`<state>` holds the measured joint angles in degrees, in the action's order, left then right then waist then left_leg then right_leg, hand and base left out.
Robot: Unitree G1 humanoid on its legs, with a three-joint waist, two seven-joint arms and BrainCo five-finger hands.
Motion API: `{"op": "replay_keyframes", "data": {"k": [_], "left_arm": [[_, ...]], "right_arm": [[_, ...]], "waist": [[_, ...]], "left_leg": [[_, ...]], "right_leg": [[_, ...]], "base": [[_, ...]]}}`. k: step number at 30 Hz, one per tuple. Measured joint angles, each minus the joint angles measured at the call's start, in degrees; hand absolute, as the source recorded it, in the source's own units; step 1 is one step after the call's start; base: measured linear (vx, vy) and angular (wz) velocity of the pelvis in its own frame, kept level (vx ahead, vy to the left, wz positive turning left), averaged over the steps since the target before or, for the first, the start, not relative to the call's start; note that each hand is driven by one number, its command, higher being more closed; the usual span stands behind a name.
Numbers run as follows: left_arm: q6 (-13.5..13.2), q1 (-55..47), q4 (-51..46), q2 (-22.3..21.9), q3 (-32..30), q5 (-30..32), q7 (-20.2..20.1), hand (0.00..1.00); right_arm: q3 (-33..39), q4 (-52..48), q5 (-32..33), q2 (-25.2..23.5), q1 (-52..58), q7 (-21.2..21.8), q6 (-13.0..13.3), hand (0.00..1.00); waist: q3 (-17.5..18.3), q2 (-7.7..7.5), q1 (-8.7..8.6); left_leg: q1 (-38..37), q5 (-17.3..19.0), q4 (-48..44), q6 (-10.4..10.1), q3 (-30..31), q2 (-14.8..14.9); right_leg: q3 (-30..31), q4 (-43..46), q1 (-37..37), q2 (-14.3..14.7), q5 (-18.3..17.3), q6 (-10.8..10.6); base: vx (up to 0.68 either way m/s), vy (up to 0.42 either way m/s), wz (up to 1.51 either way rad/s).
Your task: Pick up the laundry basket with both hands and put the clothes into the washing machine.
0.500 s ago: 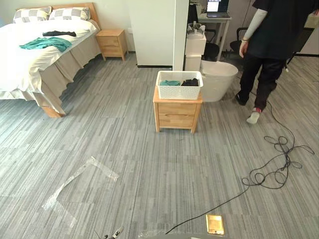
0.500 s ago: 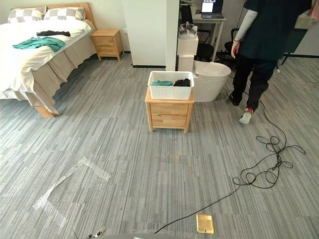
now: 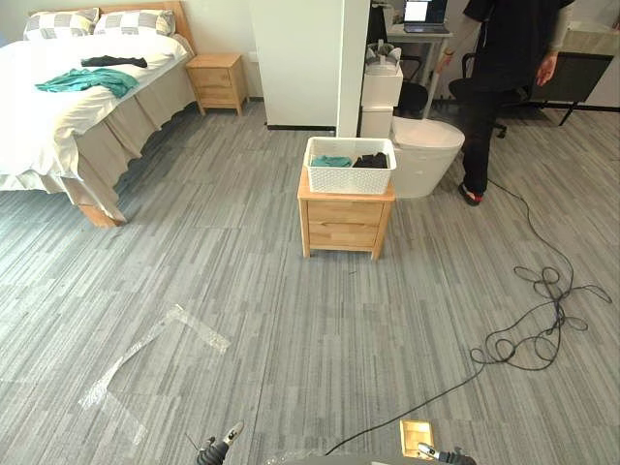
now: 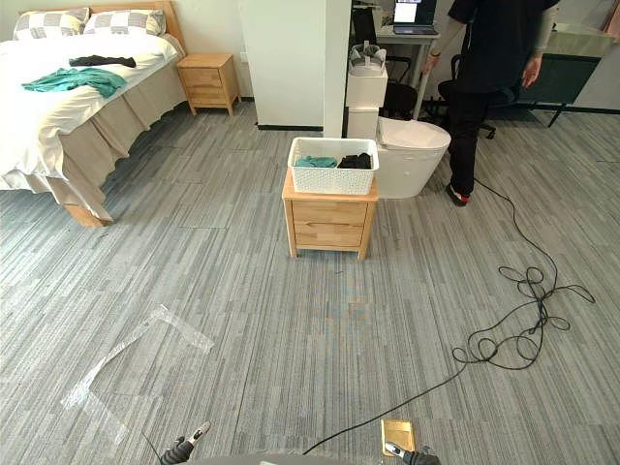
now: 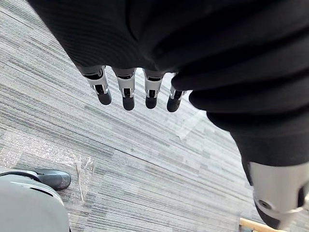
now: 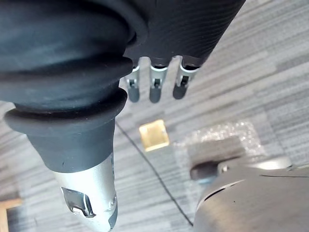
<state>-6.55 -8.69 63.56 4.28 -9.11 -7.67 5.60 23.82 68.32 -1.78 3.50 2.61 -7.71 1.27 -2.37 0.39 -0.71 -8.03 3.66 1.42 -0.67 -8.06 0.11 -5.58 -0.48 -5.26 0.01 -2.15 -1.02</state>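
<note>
Beyond the laundry basket [image 3: 349,176] the person [image 3: 504,58] is cut off above the shoulders, and the clothes [image 3: 370,161] inside it are mostly hidden.

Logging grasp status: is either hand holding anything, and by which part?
Nothing is held. The left hand and right hand hang open over the grey floor; the white perforated plastic laundry basket sits untouched on the light wooden nightstand.

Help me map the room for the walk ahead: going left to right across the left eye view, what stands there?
Bed → wooden bedside table → laundry basket on its wooden cabinet → white rounded tub → person.
</note>
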Motion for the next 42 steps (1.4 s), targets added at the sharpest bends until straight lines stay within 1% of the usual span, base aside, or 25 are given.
{"op": "replay_keyframes", "data": {"k": [9, 13, 19, 21, 22, 23, 24, 25, 26, 27, 28, 29, 30, 31, 32, 33, 34, 35, 36, 37, 38, 39, 40, 41, 42], "left_arm": [[0.0, -0.1, 0.0, 0.1, 0.3, 0.0, -0.6, 0.00], [0.0, 0.2, 0.0, 0.7, 2.0, 0.0, -0.6, 0.00], [-0.2, 0.4, 0.0, 0.8, 2.2, -0.1, -0.6, 0.00], [-0.2, 0.9, 0.0, 0.6, 2.2, -0.2, -0.6, 0.00], [-0.3, 1.1, -0.1, 0.6, 2.2, -0.3, -0.6, 0.00], [-0.3, 1.4, -0.1, 0.5, 2.3, -0.6, -0.6, 0.00], [-0.3, 1.8, -0.4, 0.7, 2.2, -0.6, -0.6, 0.00], [-0.3, 2.0, -0.7, 0.8, 2.2, -0.6, -0.6, 0.00], [-0.3, 2.5, -1.3, 0.8, 2.2, -0.6, -0.6, 0.00], [-0.3, 2.8, -1.6, 1.3, 2.2, -0.5, -0.5, 0.00], [-0.2, 2.8, -1.9, 1.5, 2.2, -0.5, -0.6, 0.00], [0.0, 2.9, -2.3, 1.6, 2.2, -0.5, -0.5, 0.00], [0.1, 2.9, -3.0, 1.6, 2.2, -0.4, -0.5, 0.00], [0.2, 2.9, -3.0, 1.7, 2.2, -0.1, -0.6, 0.00], [0.7, 3.2, -3.0, 1.7, 2.2, 0.5, -0.6, 0.00], [0.8, 3.5, -3.0, 1.7, 2.2, 0.8, -0.7, 0.00], [1.0, 4.4, -3.0, 1.7, 2.4, 1.6, -0.8, 0.00], [1.2, 5.7, -2.9, 1.5, 3.1, 1.8, -1.4, 0.00], [1.2, 6.4, -2.8, 1.4, 3.8, 2.0, -1.8, 0.00], [1.3, 7.5, -2.3, 1.5, 4.5, 2.8, -2.1, 0.00], [1.6, 8.0, -2.3, 0.9, 4.5, 3.4, -2.5, 0.00], [1.8, 7.7, -2.3, -0.1, 4.2, 3.9, -3.0, 0.00], [1.9, 6.7, -2.1, -0.7, 4.0, 3.9, -3.1, 0.00], [2.1, 7.2, -1.6, -1.0, 3.0, 3.9, -3.0, 0.00], [2.3, 7.3, -1.7, -1.2, 2.1, 3.9, -3.0, 0.00]], "right_arm": [[0.7, 0.0, 0.0, -0.1, 0.0, 0.1, 0.0, 0.00], [0.9, 0.0, 0.0, -0.3, -0.4, 0.1, -0.1, 0.00], [1.1, 0.0, 0.0, -1.0, -2.1, 0.2, -0.2, 0.00], [1.2, 0.0, 0.0, -0.8, -2.8, 0.2, -0.3, 0.00], [1.8, 0.0, 0.0, -0.9, -3.4, 0.2, -0.4, 0.00], [3.1, 0.0, 0.0, -0.9, -3.6, 0.2, -0.5, 0.00], [4.7, -0.3, 0.1, -1.0, -3.8, 0.2, -0.5, 0.00], [5.8, -0.8, 0.3, -1.3, -3.3, 0.1, -0.6, 0.00], [6.1, -2.1, 0.3, -1.2, -2.2, 0.1, -0.7, 0.00], [5.9, -4.9, 0.9, -1.7, -0.6, 0.1, -0.8, 0.00], [5.8, -5.7, 1.3, -2.1, 0.1, 0.1, -0.6, 0.00], [5.8, -6.2, 1.5, -2.2, 0.7, 0.1, -0.5, 0.00], [6.0, -6.4, 1.8, -2.3, 1.6, 0.1, -0.5, 0.00], [6.2, -6.4, 1.9, -2.4, 1.7, 0.1, -0.5, 0.00], [7.7, -6.2, 2.1, -2.7, 1.7, 0.1, -0.5, 0.00], [8.6, -5.9, 2.2, -2.9, 1.7, 0.1, -0.5, 0.00], [10.0, -4.1, 2.2, -3.1, 1.4, 0.2, -0.6, 0.00], [11.3, -2.2, 2.2, -3.4, 1.2, 0.2, -0.8, 0.00], [12.0, -1.1, 2.1, -3.6, 1.1, 0.2, -1.2, 0.00], [13.7, 0.7, 2.0, -3.8, 1.2, 0.2, -2.3, 0.00], [15.9, 1.1, 1.7, -4.2, 1.3, 0.2, -3.2, 0.00], [17.4, 0.8, 1.8, -3.8, 1.5, 0.3, -3.8, 0.00], [17.4, 0.5, 1.8, -3.2, 1.8, 0.4, -3.8, 0.00], [17.9, 0.6, 1.7, -2.5, 1.3, 0.2, -3.7, 0.00], [17.7, 0.5, 1.7, -2.2, 0.5, 0.2, -3.7, 0.00]], "waist": [[0.0, 0.00, 0.03], [-0.1, 0.00, 0.03], [-0.9, -0.33, 0.23], [-1.8, -0.07, 0.24], [-2.0, 0.11, 0.32], [-2.8, 0.37, 0.27], [-4.2, 0.07, 0.20], [-4.6, -0.10, 0.19], [-5.3, -0.39, 0.29], [-6.4, -0.93, 0.04], [-6.9, -1.14, -0.22], [-7.1, -1.35, -0.36], [-7.4, -1.53, 0.23], [-7.5, -1.54, 0.10], [-7.5, -1.50, -0.25], [-7.6, -1.32, -0.25], [-7.7, -1.52, -0.56], [-8.0, -2.19, -1.27], [-8.4, -2.69, -1.58], [-8.4, -3.60, -1.64], [-8.4, -3.79, -2.35], [-7.6, -1.69, -3.72], [-6.5, -0.71, -4.75], [-6.6, -0.38, -4.65], [-6.6, -0.21, -4.40]], "left_leg": [[-0.3, 0.0, 0.7, 0.0, -0.1, 0.0], [-0.4, 0.0, 0.7, 0.0, -0.2, 0.0], [-0.7, 0.1, 0.6, -0.1, -1.8, 0.0], [0.7, 0.9, -0.9, 0.9, -2.2, -0.1], [2.0, 1.5, -2.2, 1.3, -2.3, -0.1], [2.7, 2.3, -3.5, 1.7, -2.3, -0.2], [2.9, 3.4, -5.1, 2.6, -1.7, -0.9], [3.1, 4.1, -5.6, 3.0, -1.1, -1.4], [3.3, 5.3, -6.5, 3.7, 0.1, -2.4], [3.3, 6.0, -8.2, 4.6, 2.1, -3.7], [3.2, 6.4, -9.0, 5.0, 3.4, -4.1], [2.6, 6.9, -9.7, 5.4, 3.8, -4.1], [1.6, 8.0, -10.3, 5.4, 4.4, -3.6], [1.2, 8.3, -10.2, 5.4, 4.7, -3.3], [0.7, 9.1, -10.2, 5.1, 5.0, -2.5], [0.1, 9.5, -9.8, 5.0, 5.1, -2.1], [-0.8, 10.4, -9.3, 4.3, 5.4, -1.5], [-1.3, 11.5, -9.3, 3.8, 6.2, -1.3], [-1.8, 12.1, -9.0, 3.5, 6.6, -1.2], [-3.3, 13.4, -8.0, 2.7, 7.0, -1.2], [-4.5, 15.5, -8.1, 2.0, 8.2, -0.4], [-5.6, 17.1, -8.5, 0.9, 8.7, 3.1], [-6.0, 17.6, -9.8, -0.6, 9.4, 4.6], [-2.3, 17.0, -19.6, -2.6, 9.5, 6.4], [-0.1, 15.2, -25.6, -5.3, 9.4, 7.1]], "right_leg": [[-0.1, -1.5, -0.7, 0.1, 0.3, 0.1], [-0.1, -1.6, -0.8, 0.1, 0.3, 0.0], [2.0, -1.5, -0.5, 0.2, 0.6, -0.4], [2.8, 0.5, 1.6, 0.1, 0.4, -0.7], [2.8, 2.1, 2.9, -0.1, -0.3, -1.4], [2.7, 5.2, 4.2, -0.5, -1.8, -2.6], [2.1, 10.9, 6.0, -1.7, -4.8, -3.5], [1.7, 14.5, 7.0, -2.7, -6.4, -4.6], [0.1, 24.8, 11.1, -4.6, -8.2, -5.7], [-2.1, 42.6, 19.0, -8.2, -7.1, -0.2], [-2.5, 48.2, 21.3, -9.4, -6.7, 0.9], [-2.5, 52.1, 23.2, -10.1, -6.8, 0.6], [-4.2, 55.0, 26.5, -11.6, -7.3, -0.2], [-5.8, 53.7, 27.3, -12.4, -7.5, -0.6], [-9.8, 47.6, 28.1, -13.5, -7.2, -1.2], [-12.0, 43.4, 28.2, -13.7, -7.1, -1.3], [-15.3, 33.6, 28.1, -13.7, -6.0, -2.2], [-17.6, 24.1, 27.6, -13.6, -3.5, -2.3], [-18.3, 19.5, 27.2, -13.4, -1.9, -2.5], [-18.4, 13.3, 26.9, -13.0, 0.8, -2.9], [-17.4, 13.5, 27.0, -12.4, 1.6, -1.4], [-17.6, 16.6, 27.2, -10.2, 3.6, 2.3], [-18.1, 17.3, 26.6, -8.7, 3.7, 2.5], [-17.8, 20.3, 26.4, -7.4, 4.6, 5.4], [-17.9, 21.0, 25.6, -6.7, 3.5, 5.9]], "base": [[0.00, -0.002, 0.00], [0.00, 0.000, 0.00], [-0.03, -0.011, -0.15], [-0.07, 0.004, -0.22], [-0.05, 0.016, -0.13], [-0.04, 0.038, 0.08], [-0.04, 0.044, 0.24], [-0.10, 0.056, 0.46], [-0.10, 0.074, 0.73], [-0.08, 0.069, 0.82], [0.00, 0.052, 0.79], [0.16, 0.026, 0.61], [0.15, 0.019, 0.45], [0.20, 0.025, 0.30], [0.17, 0.023, 0.06], [0.31, 0.008, -0.01], [0.41, -0.047, 0.07], [0.39, -0.090, 0.18], [0.44, -0.153, 0.23], [0.51, -0.207, 0.25], [0.67, -0.294, 0.41], [0.63, -0.275, 0.52], [0.74, -0.256, 0.49], [0.63, -0.216, 0.17], [0.80, -0.305, -0.22]]}}
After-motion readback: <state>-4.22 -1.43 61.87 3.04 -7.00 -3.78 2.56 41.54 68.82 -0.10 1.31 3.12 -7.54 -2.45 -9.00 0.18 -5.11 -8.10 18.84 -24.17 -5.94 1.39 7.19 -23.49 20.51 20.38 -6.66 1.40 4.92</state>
